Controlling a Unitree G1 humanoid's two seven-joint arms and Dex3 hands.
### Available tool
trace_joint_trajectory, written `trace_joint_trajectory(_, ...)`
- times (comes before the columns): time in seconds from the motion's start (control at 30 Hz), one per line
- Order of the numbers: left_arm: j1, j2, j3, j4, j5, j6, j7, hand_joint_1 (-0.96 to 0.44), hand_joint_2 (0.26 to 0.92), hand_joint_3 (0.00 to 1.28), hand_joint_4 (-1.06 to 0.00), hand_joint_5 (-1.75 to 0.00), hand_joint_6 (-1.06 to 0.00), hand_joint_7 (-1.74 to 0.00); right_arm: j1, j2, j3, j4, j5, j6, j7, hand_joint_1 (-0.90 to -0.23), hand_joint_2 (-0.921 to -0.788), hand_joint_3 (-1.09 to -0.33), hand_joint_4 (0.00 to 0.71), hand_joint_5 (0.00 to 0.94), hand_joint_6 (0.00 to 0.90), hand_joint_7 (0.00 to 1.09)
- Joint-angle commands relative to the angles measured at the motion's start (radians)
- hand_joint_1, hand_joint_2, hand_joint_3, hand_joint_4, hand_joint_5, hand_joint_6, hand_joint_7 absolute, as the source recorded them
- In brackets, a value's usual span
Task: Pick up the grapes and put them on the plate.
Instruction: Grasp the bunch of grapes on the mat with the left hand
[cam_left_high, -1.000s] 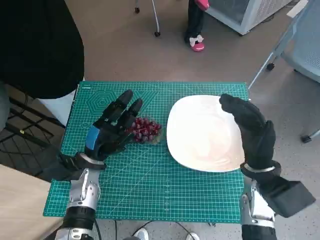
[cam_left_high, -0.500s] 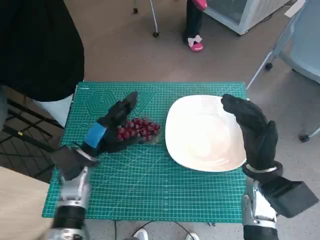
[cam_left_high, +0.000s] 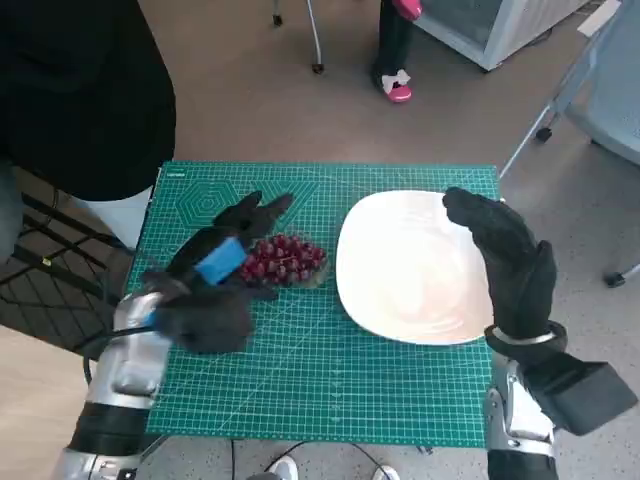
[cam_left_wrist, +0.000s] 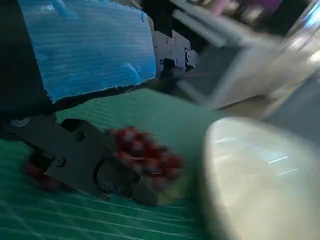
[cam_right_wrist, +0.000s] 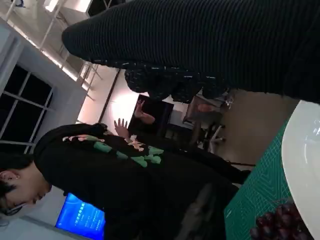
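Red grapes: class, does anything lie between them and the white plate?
Nothing visible does. The bunch of red grapes lies on the green cutting mat, beside the white plate, with only bare mat between.

You have one bunch of red grapes (cam_left_high: 285, 260) on the mat; its single berries sit too tightly packed to count. One white plate (cam_left_high: 410, 268) lies beside it. One green cutting mat (cam_left_high: 300, 370) covers the table. You have two hands over it: one left hand (cam_left_high: 225, 262) with blue tape, one gloved right hand (cam_left_high: 510, 265). One person in black (cam_right_wrist: 125, 185) shows in the right wrist view. On the floor you can see one pink shoe (cam_left_high: 396, 88), and one chair castor (cam_left_high: 316, 68) near it.
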Motion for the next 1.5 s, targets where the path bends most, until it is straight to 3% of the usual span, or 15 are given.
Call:
trace_joint_trajectory(0.03, -0.071, -0.019, -0.083, 0.004, 0.079, 0.097, 0.001, -0.28, 0.703, 0.00, 0.00, 0.00, -0.20, -0.03, 0.025, -0.009, -0.005, 0.000, 0.004, 0.021, 0.008, -0.600, -0.921, -0.877, 0.399, 0.003, 0.005, 0.45)
trace_joint_trajectory(0.37, -0.164, -0.043, -0.184, 0.171, 0.100, 0.185, 0.016, -0.31, 0.713, 0.00, 0.00, 0.00, -0.20, -0.02, 0.029, -0.011, -0.007, -0.005, 0.008, 0.022, 0.008, -0.606, -0.921, -0.873, 0.401, 0.003, 0.007, 0.45)
trace_joint_trajectory(0.73, -0.262, -0.073, -0.262, 0.379, 0.079, 0.201, 0.033, -0.34, 0.720, 0.00, 0.00, 0.00, -0.19, -0.01, 0.032, -0.013, -0.009, -0.002, 0.011, 0.022, 0.009, -0.609, -0.921, -0.870, 0.401, 0.003, 0.009, 0.45)
trace_joint_trajectory(1.5, -0.360, -0.113, -0.322, 0.682, 0.039, 0.203, 0.111, -0.40, 0.738, 0.01, 0.00, 0.00, -0.20, -0.01, 0.043, -0.010, -0.011, -0.010, 0.010, 0.025, 0.003, -0.610, -0.921, -0.865, 0.403, 0.003, 0.023, 0.44)
